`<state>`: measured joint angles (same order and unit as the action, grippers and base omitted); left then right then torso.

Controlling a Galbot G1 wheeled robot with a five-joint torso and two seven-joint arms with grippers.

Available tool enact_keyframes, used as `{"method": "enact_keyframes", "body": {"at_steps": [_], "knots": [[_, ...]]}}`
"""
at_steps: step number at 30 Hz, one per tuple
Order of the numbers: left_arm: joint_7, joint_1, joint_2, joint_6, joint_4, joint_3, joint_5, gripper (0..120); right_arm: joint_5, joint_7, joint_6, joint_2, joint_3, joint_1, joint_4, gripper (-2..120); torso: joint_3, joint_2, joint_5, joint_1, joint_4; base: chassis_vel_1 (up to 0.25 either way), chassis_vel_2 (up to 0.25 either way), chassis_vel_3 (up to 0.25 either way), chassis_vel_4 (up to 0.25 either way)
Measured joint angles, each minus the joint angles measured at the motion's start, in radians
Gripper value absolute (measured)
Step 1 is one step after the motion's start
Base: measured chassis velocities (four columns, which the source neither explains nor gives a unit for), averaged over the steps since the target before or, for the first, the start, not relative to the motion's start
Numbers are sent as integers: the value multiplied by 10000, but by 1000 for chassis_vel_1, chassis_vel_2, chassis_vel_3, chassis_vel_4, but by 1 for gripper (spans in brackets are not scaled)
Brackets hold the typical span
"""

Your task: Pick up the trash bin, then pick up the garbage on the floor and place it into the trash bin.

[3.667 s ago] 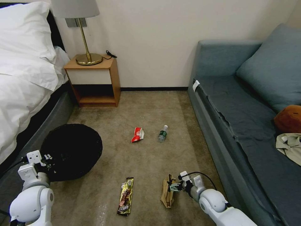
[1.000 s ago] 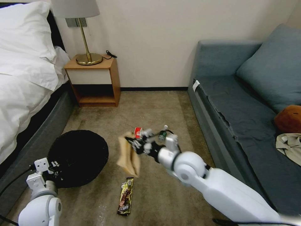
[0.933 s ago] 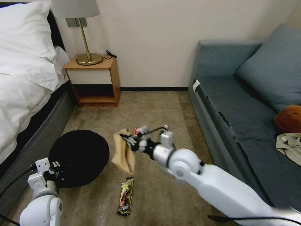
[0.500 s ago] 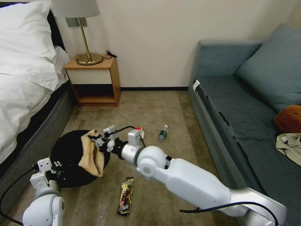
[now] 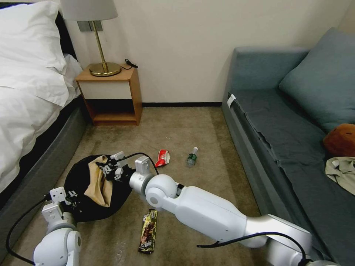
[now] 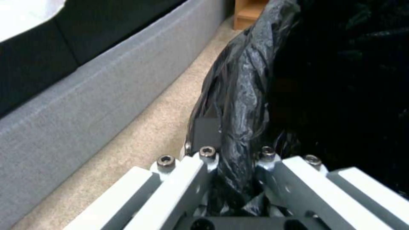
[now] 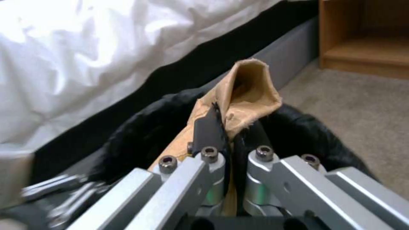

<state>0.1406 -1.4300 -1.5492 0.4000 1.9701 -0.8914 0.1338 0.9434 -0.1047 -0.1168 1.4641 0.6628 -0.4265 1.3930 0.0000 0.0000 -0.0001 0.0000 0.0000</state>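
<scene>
Fingers (image 7: 209, 127) of right gripper (image 5: 107, 170) clamped on brown paper bag (image 5: 98, 181), hanging over bin (image 5: 79, 210) mouth at near left. Left gripper (image 5: 68, 197) pinching bin's black-lined rim. Red wrapper (image 5: 162, 158), bottle (image 5: 192, 156), snack wrapper (image 5: 147, 231) on carpet (image 5: 185, 125).

Bin (image 5: 79, 195), black-lined, near the bed, its rim pinched by the left gripper (image 6: 236, 159). Brown paper bag (image 5: 98, 184) hangs over its mouth, clamped in the right gripper (image 7: 228, 137). On the carpet (image 5: 207, 184): red-white wrapper (image 5: 162, 158), clear bottle (image 5: 192, 156), yellow-brown snack wrapper (image 5: 148, 230), all lying flat, apart.
</scene>
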Motion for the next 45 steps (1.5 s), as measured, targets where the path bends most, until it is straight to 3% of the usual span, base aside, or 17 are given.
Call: {"method": "enact_keyframes", "body": {"at_steps": [6,8,13,16,20,23,28,30,32,35,45], "knots": [[-18,-48,-10,4,-22,78,59,2,-211,194,227,182,-94,0,-620,1,0,0,0,0,0,0,0,0,0],[-21,-38,-10,7,-44,83,74,2,-270,225,246,203,-105,-17,-698,6,0,0,0,0,0,0,0,0,0],[-41,44,34,26,-127,40,174,2,-362,214,252,221,-116,-285,-693,22,0,0,0,0,0,0,0,0,0],[-44,94,116,66,-183,-23,347,2,-515,196,261,154,-80,-552,-570,39,0,0,1,0,0,0,0,0,0],[-47,100,131,96,-184,-30,413,2,-549,180,268,121,-75,-631,-508,48,0,0,0,0,0,0,0,0,0],[-49,136,142,120,-194,-32,466,2,-549,162,287,38,-75,-656,-382,64,0,0,1,0,0,0,0,0,0],[-51,153,141,128,-198,-35,478,2,-548,60,275,-168,-105,-655,-174,82,0,0,2,0,1,0,0,0,0],[-52,157,149,128,-207,-49,495,2,-537,-7,169,-296,-122,-654,-15,85,0,0,2,0,1,0,0,0,0],[-47,190,171,128,-241,-158,547,2,-473,-278,-380,-656,-159,-699,342,96,0,0,2,0,1,0,0,0,0],[-38,207,186,128,-243,-280,701,2,-510,-511,-1051,-1113,-224,-942,677,99,0,0,2,0,0,0,0,0,0],[47,195,240,128,-230,-534,952,2,-685,-648,-1681,-1844,-681,-1683,1037,100,0,0,3,0,0,0,0,0,0]]}}
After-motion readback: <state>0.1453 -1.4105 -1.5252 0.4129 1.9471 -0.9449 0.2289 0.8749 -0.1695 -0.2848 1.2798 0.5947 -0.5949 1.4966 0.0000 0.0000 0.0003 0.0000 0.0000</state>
